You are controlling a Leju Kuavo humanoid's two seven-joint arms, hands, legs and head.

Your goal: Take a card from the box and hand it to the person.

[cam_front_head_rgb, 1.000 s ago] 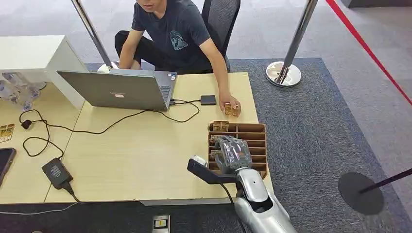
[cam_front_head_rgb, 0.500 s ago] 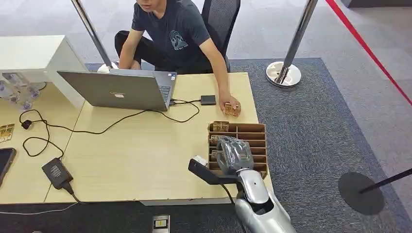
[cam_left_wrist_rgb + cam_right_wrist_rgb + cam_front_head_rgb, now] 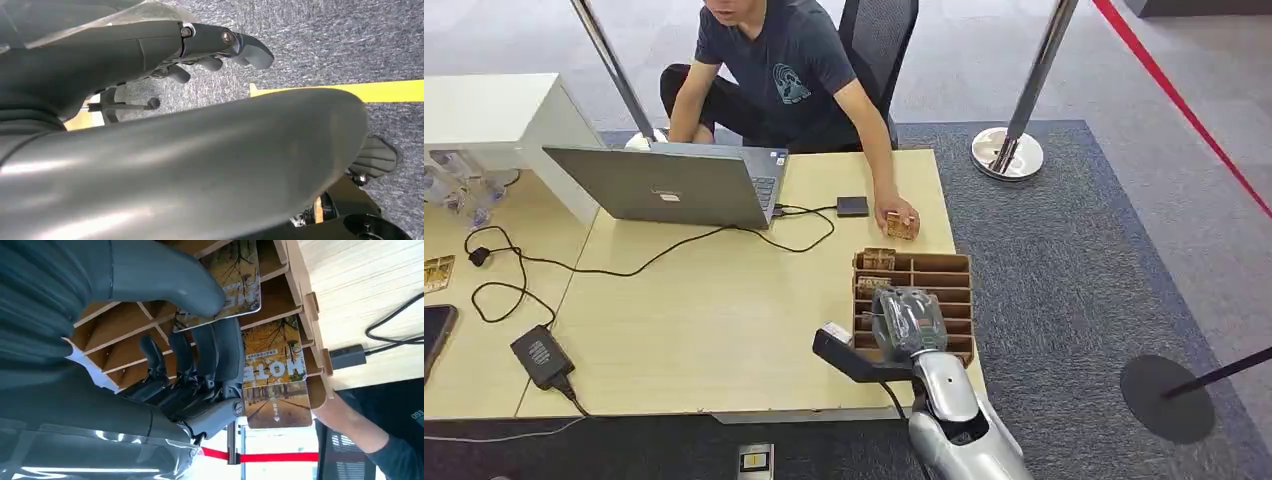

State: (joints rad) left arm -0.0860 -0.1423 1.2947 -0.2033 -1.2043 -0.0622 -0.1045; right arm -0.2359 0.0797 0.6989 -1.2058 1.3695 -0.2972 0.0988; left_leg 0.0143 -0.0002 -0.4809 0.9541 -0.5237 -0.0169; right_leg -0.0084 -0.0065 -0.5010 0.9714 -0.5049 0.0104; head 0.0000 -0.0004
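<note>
A pale wooden surface (image 3: 724, 310) is set on grey carpet (image 3: 1064, 260). The brown box (image 3: 959, 268) sits at its right edge, near a person's hand (image 3: 896, 216). A card (image 3: 235, 277) marked "HOTEL" is pinched by the right hand (image 3: 907, 320) inside the box. The left hand (image 3: 220, 47) hangs with fingers apart, holding nothing

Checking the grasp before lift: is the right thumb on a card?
Yes, the thumb presses a card, fingers curled under it in the box.
</note>
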